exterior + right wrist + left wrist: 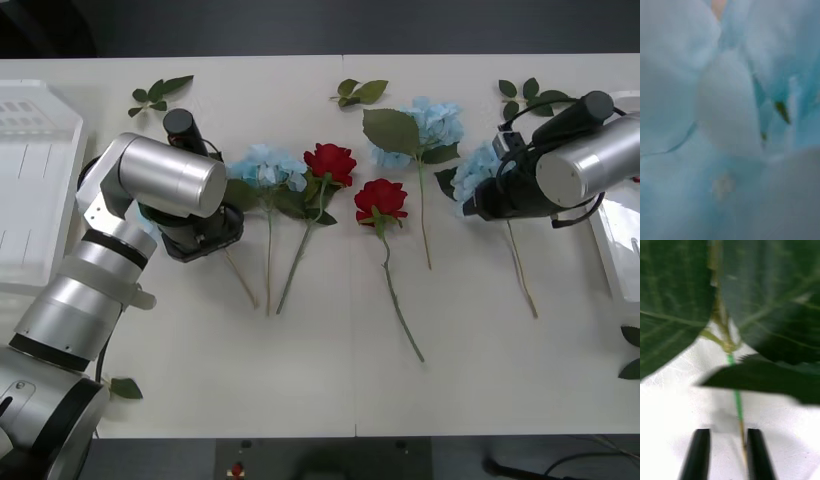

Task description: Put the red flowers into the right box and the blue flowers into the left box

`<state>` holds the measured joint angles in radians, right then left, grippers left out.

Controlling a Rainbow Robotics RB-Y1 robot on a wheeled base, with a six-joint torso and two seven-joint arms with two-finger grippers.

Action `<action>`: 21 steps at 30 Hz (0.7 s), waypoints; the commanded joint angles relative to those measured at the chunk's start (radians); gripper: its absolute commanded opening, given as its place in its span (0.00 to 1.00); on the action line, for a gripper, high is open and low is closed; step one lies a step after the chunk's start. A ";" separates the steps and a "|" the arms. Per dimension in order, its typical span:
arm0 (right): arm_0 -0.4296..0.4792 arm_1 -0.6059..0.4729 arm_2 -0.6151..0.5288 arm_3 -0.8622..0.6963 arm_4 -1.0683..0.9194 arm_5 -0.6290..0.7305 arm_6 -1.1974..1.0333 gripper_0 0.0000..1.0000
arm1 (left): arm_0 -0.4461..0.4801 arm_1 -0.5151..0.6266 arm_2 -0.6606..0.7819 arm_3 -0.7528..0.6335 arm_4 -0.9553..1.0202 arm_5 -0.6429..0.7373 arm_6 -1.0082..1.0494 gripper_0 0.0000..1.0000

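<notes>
My left gripper [207, 238] hovers low over a blue flower lying mostly under the arm. In the left wrist view its black fingers [700, 453] stand open on either side of the thin green stem [738, 405], below broad green leaves [673, 307]. My right gripper [484, 196] is down on another blue flower [476, 162], whose pale petals [726, 105] press close to its camera. Two more blue flowers [265, 165] [432, 122] and two red flowers [331, 160] [381, 199] lie across the middle. The left box [30, 180] and the right box [620, 250] sit at the table's ends.
Loose green leaf sprigs lie along the far edge [158, 93] [360, 92] [530, 95], by the near left corner [125, 388] and at the right edge [630, 350]. The flower stems [400, 300] point toward the table's near edge.
</notes>
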<state>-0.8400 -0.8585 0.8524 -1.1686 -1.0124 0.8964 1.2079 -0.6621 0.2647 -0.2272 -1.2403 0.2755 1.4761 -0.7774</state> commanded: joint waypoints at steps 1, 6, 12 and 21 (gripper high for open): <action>-0.024 -0.004 -0.003 0.020 0.011 0.003 -0.008 0.94 | -0.005 -0.005 -0.014 -0.013 -0.002 -0.011 -0.008 0.00; -0.025 0.018 -0.004 0.046 0.031 -0.004 -0.008 0.94 | -0.018 -0.005 -0.014 -0.016 -0.001 -0.011 -0.008 0.00; -0.027 0.044 -0.003 0.084 0.051 -0.025 -0.002 0.86 | -0.024 -0.005 0.032 -0.111 -0.007 0.043 -0.017 0.00; -0.036 0.085 0.022 0.145 0.075 -0.053 0.005 0.55 | -0.024 0.022 0.100 -0.372 -0.048 0.267 -0.052 0.00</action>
<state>-0.8475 -0.7762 0.8482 -1.0328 -0.9467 0.8575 1.2080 -0.6625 0.2652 -0.1318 -1.5178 0.2408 1.6939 -0.7913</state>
